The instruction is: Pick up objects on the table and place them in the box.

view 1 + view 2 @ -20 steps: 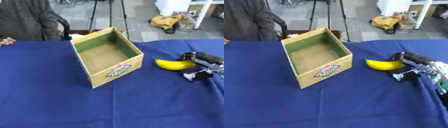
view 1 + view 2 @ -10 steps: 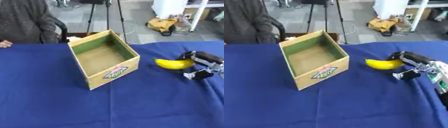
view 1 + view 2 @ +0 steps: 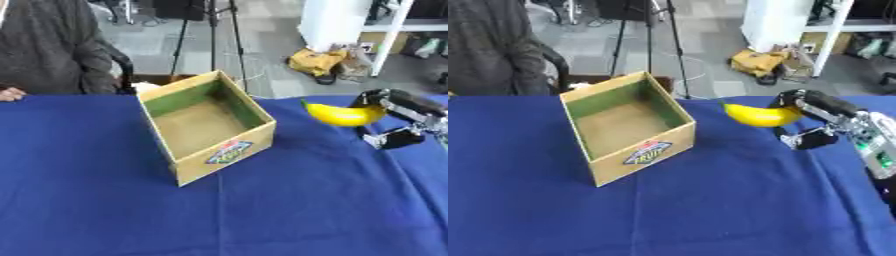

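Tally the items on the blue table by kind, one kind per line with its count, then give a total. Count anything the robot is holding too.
Banana, yellow, held by the right hand: 1
Wooden box, open and empty: 1
Total: 2
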### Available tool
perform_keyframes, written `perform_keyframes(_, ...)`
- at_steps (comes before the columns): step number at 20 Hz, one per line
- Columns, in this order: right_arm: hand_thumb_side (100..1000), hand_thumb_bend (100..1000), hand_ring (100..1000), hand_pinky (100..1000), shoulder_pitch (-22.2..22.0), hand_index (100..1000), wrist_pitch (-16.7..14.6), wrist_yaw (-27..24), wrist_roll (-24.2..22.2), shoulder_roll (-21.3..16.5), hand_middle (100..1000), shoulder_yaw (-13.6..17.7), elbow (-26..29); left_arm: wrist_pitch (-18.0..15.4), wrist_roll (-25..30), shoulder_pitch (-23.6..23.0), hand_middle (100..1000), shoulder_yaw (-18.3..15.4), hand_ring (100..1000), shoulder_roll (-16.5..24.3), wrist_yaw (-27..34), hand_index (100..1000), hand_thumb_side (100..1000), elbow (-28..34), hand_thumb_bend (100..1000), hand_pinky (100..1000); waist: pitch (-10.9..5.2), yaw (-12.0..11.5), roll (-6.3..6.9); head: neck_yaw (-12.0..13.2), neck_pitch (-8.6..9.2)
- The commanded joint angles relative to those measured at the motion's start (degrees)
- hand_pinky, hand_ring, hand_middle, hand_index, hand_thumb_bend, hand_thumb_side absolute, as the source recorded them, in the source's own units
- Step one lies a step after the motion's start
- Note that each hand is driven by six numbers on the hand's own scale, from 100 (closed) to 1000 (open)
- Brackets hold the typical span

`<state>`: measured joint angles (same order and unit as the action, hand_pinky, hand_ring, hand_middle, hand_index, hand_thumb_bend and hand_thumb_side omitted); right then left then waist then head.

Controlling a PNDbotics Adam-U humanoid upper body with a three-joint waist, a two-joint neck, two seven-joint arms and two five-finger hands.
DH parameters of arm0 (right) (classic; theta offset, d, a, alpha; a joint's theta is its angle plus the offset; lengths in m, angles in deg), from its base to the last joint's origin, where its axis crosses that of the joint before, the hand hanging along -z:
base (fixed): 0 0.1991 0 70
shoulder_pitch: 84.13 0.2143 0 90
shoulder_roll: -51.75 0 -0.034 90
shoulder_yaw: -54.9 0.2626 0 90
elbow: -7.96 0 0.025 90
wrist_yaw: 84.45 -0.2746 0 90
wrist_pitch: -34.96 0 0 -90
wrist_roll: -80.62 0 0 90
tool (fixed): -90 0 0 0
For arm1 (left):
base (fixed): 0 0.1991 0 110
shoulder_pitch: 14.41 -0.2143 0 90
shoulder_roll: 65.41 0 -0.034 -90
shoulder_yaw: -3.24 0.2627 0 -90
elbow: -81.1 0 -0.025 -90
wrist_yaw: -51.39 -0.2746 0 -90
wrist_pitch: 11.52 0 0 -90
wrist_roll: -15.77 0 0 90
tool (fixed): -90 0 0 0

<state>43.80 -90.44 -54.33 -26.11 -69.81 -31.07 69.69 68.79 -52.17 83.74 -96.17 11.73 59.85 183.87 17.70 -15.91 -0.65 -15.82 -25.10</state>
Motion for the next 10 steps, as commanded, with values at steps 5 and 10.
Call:
perform_keyframes(5,147,100,747,742,4.5,784,-0.7,-2.7,-3.1,-0.5,726,-1.5,2.9,0.4,0.6,0.8,519,0.3,634,1.8,0.7,707,1000,0.8,265,548,-1.9,-1.4,-0.52,-0.3,0.95)
perform_keyframes(10,149,100,750,742,6.7,784,-1.1,-2.7,-5.2,1.1,727,-2.7,2.5,0.8,1.4,1.3,518,1.2,635,1.8,1.4,707,1000,0.8,267,547,-2.5,-3.1,-0.71,-1.0,1.52)
